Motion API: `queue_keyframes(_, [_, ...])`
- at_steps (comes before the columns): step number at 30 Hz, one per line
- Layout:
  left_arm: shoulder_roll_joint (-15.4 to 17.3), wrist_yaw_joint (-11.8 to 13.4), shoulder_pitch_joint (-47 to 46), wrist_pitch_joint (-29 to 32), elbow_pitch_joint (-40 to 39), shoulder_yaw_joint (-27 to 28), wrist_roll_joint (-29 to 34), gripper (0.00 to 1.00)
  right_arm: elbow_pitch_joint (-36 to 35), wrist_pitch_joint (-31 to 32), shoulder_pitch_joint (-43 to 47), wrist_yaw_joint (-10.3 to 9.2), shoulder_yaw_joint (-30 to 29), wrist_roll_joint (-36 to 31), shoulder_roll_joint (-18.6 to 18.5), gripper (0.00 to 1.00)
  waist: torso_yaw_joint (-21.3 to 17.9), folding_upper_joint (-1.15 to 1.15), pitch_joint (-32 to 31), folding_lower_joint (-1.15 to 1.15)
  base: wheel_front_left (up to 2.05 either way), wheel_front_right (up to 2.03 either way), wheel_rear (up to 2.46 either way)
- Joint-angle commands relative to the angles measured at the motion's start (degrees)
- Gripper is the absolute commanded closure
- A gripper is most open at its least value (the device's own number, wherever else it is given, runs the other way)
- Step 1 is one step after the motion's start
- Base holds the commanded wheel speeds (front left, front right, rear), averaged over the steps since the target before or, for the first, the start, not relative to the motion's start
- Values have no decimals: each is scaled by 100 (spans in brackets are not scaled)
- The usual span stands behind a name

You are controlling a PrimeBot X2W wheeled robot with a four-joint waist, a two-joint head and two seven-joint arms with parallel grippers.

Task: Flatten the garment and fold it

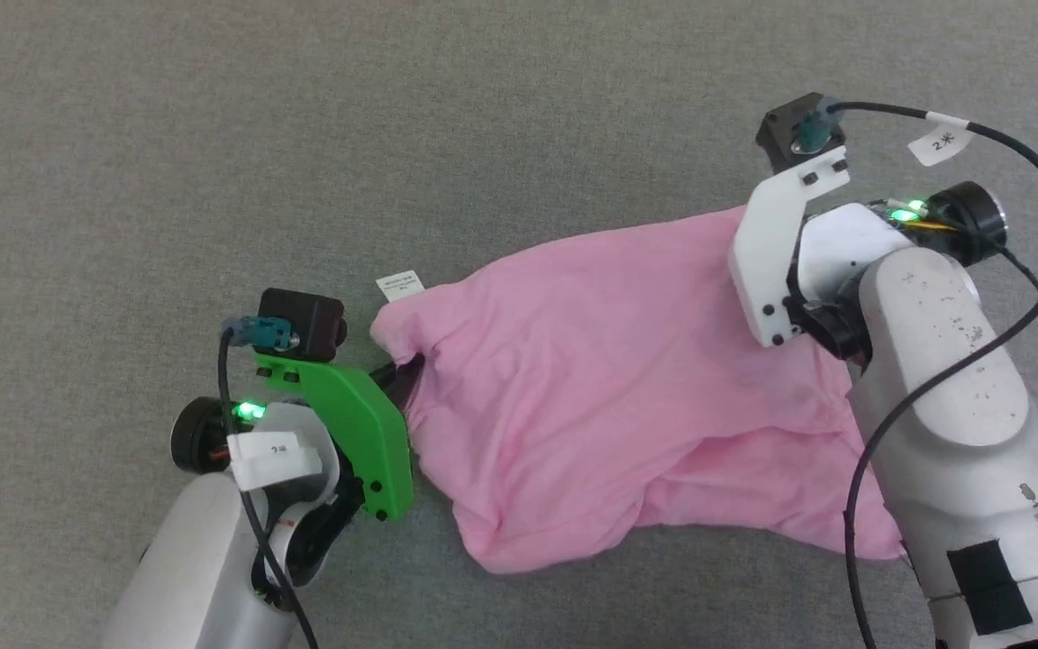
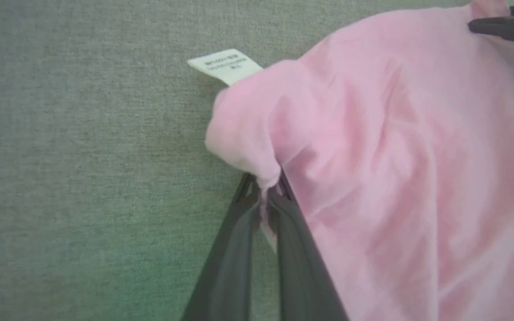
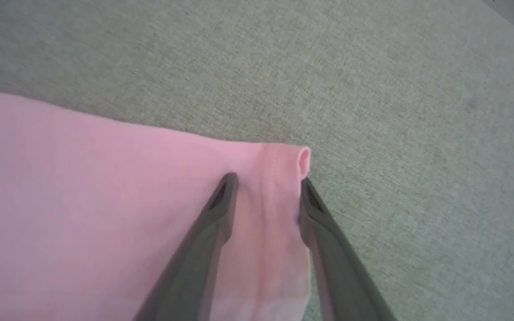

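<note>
Nearest you, the garment (image 1: 609, 379) lies crumpled on the grey surface (image 1: 213, 135), its near edge doubled under in a loose fold that wants pulling out. At the garment's left end your left gripper (image 2: 263, 185) is pressed together on a small pinch of bunched fabric, just on the near side of the white label tag (image 2: 225, 65) that pokes out from the garment's far left corner. Farther off, at the garment's far right corner, your right gripper (image 3: 268, 180) stands spread, one finger on the cloth and one at the hem's outer edge — nothing is pinched there yet. Seat the hem well between those fingers before you clamp. Then draw the two ends apart evenly and low over the surface — a lopsided tug would likely drag the thin cloth rather than smooth it.
</note>
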Motion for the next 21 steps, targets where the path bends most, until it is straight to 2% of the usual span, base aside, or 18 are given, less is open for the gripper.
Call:
queue_keyframes(1, [-5,-36,-126,-51,-25,33,-36,100,50,-54,6,-6,-2,139,-13,100,-93,42,-145,0,0,0,0])
queue_keyframes(7, [50,-61,-712,-71,-93,363,-245,100,-380,-329,-418,-6,-525,1030,-31,100,-213,42,-372,0,0,0,0])
queue_keyframes(12, [93,-89,-1892,-92,196,719,-388,100,-702,-330,-1237,-6,-1016,1744,15,100,-333,42,-315,0,0,0,0])
queue_keyframes(17, [45,-37,-3218,-285,805,1012,-431,100,-636,-531,-2232,-6,-1295,1833,60,100,-454,42,-105,0,0,0,0])
queue_keyframes(19, [98,-28,-3786,-458,1116,1072,-305,100,-518,-749,-2667,-6,-1390,1816,70,100,-505,42,5,0,0,0,0])
queue_keyframes(21, [11,-11,-4298,-690,1440,1200,-353,100,-379,-1048,-3071,-6,-1427,1783,75,100,-538,42,87,0,0,0,0])
